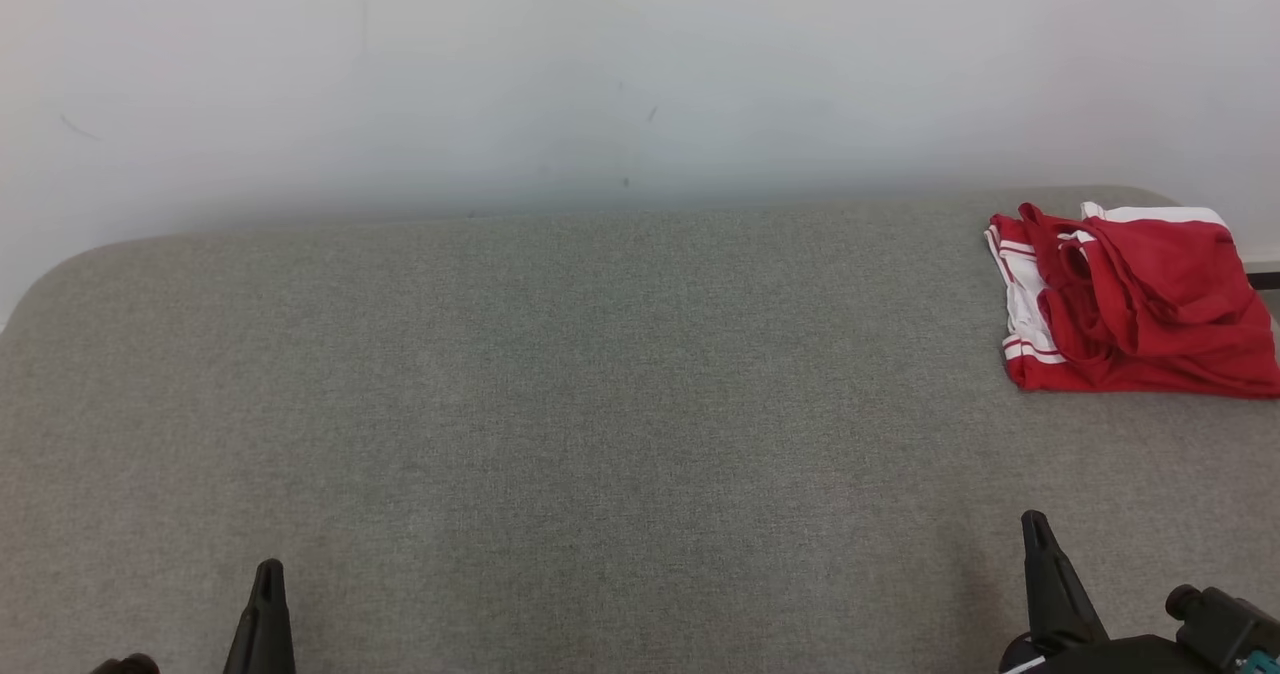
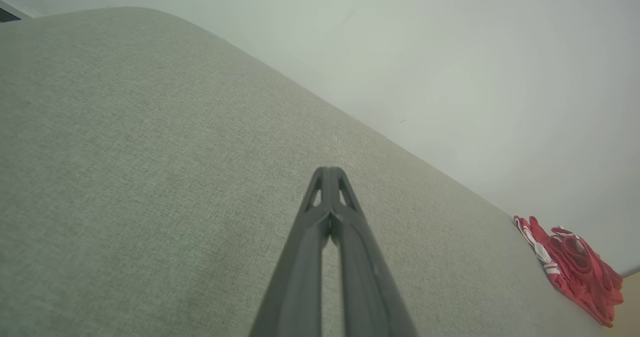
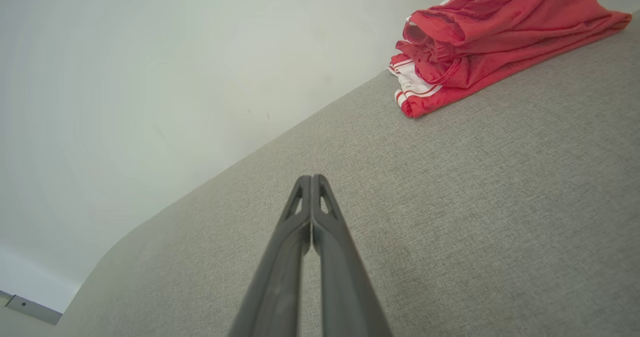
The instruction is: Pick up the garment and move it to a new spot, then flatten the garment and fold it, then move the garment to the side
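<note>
Far right on the grey surface (image 1: 600,404) lies the garment (image 1: 1140,304) (red, folded).

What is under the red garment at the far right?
The garment lies on the grey fabric surface. Its white, striped part shows beneath the red top folds. Anything beneath the pile itself is covered.

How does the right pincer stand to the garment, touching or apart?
Apart. The head view shows a stretch of bare grey surface between the shut right pincer, low in that view, and the garment farther back.
</note>
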